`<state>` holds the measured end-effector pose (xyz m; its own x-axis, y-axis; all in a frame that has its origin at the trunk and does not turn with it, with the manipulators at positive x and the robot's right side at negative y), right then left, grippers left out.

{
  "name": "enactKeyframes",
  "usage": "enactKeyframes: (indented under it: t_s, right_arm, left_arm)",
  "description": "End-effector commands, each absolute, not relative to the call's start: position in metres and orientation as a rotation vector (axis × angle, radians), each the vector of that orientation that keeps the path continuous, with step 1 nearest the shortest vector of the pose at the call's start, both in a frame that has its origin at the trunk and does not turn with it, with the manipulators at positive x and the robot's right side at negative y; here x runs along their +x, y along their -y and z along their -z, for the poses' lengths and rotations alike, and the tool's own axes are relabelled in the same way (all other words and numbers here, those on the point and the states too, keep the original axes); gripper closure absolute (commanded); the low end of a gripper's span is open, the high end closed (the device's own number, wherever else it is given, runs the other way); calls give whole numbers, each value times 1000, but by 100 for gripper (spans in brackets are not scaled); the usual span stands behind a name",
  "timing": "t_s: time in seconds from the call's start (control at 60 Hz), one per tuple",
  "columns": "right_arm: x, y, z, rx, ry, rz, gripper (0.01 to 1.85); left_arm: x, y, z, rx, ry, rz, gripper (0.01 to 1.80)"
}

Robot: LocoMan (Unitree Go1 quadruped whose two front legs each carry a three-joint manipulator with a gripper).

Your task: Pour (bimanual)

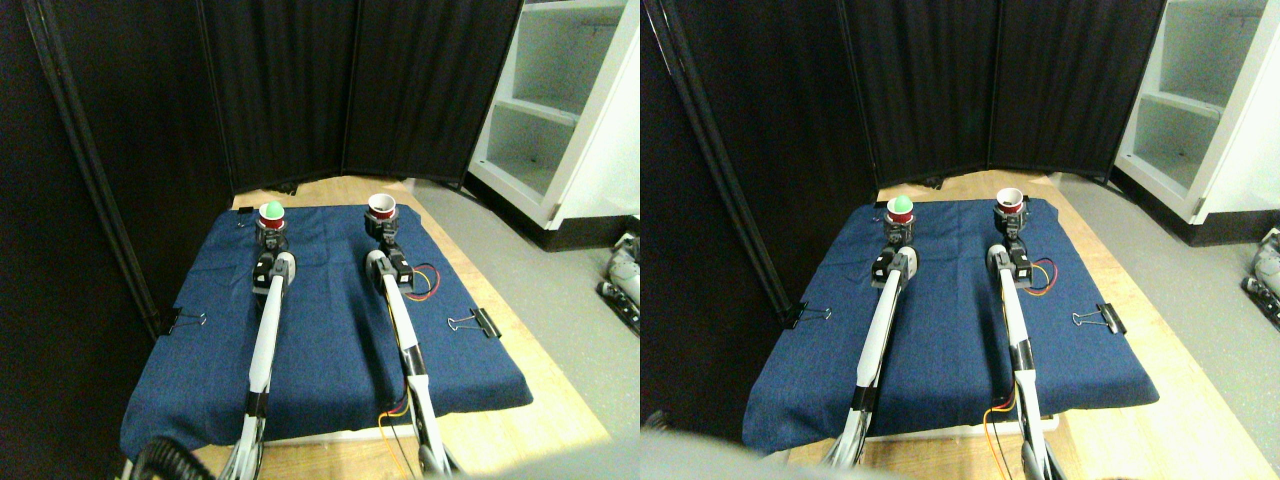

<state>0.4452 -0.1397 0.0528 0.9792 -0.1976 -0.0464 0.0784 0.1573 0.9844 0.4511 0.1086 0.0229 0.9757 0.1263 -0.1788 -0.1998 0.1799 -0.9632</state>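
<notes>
Left gripper (271, 240) is clamped on a red paper cup holding a green ball (271, 214); right gripper (383, 232) is clamped on an empty red paper cup (382, 208), both near the far edge of the blue cloth mat (330, 340). Bare cloth lies between and behind the grippers. No legible writing.

Left pincer (272, 238) at cup with green ball (271, 213), right pincer (384, 233) at empty red cup (382, 208) — both upright above blue cloth (330, 340)

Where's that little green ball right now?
The green ball sits in the red cup at the left gripper, at the blue cloth's far end, left of the other cup.
</notes>
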Motion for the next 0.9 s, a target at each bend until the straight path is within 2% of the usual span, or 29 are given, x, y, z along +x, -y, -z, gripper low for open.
enactKeyframes:
  t_s: [0.017, 0.167, 0.333, 0.483, 0.65, 0.733, 0.9]
  right_arm:
    - [447, 138, -53, 1432, 124, 170, 153]
    - [451, 139, -38, 1446, 105, 183, 152]
    - [454, 141, -25, 1352, 109, 216, 150]
    - [455, 142, -14, 1422, 105, 246, 152]
    - [454, 142, -4, 1386, 89, 253, 151]
    - [454, 142, -1, 1462, 79, 250, 152]
    - [452, 141, 4, 1434, 62, 268, 151]
  left_arm:
    - [454, -111, -20, -1389, -39, -222, 148]
    - [452, -110, -12, -1378, -43, -247, 148]
    - [447, -106, -7, -1386, -50, -271, 148]
    - [447, -106, -1, -1392, -48, -286, 148]
    - [448, -104, 3, -1396, -51, -296, 148]
    - [449, -104, 6, -1410, -52, -310, 148]
    - [452, -106, 12, -1382, -44, -334, 148]
